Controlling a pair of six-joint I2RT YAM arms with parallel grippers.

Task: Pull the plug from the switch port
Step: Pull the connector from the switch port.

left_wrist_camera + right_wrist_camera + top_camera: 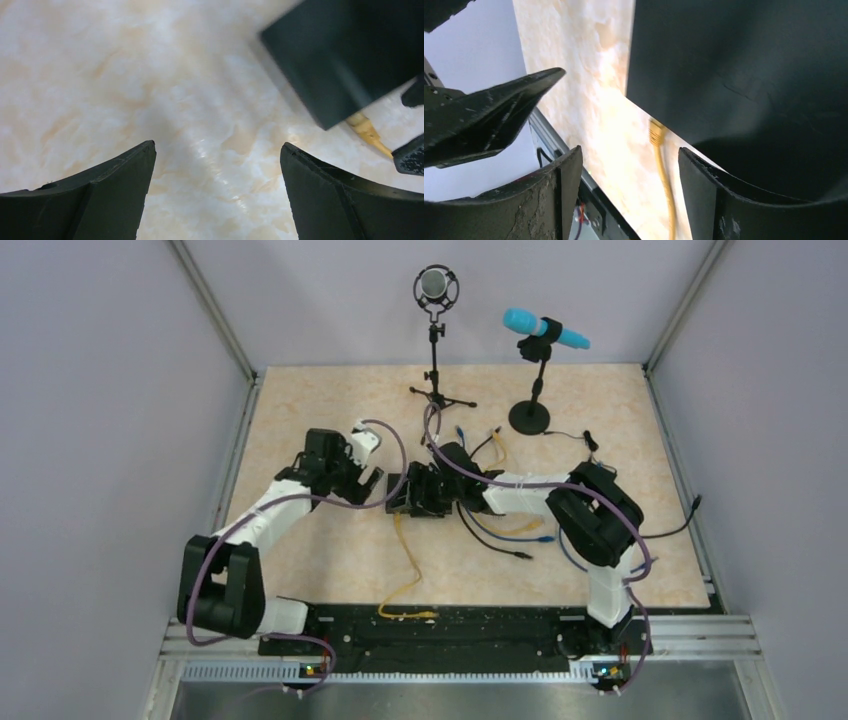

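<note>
The flat black switch box [403, 502] lies mid-table between my two grippers. A yellow plug [656, 134] sits in the port on its near edge, and its yellow cable [405, 575] runs toward the front rail. The plug also shows in the left wrist view [367, 131] under the box [350, 55]. My left gripper [378, 483] [217, 150] is open and empty over bare table just left of the box. My right gripper [432, 495] [629, 160] is open, with one finger over the box [744, 70] and the yellow cable [666, 190] between its fingers.
A grey microphone on a tripod [436, 300] and a blue microphone on a round base [530, 418] stand at the back. Blue, black and yellow loose cables [510, 535] lie right of the box. A black rail [440, 625] runs along the front edge.
</note>
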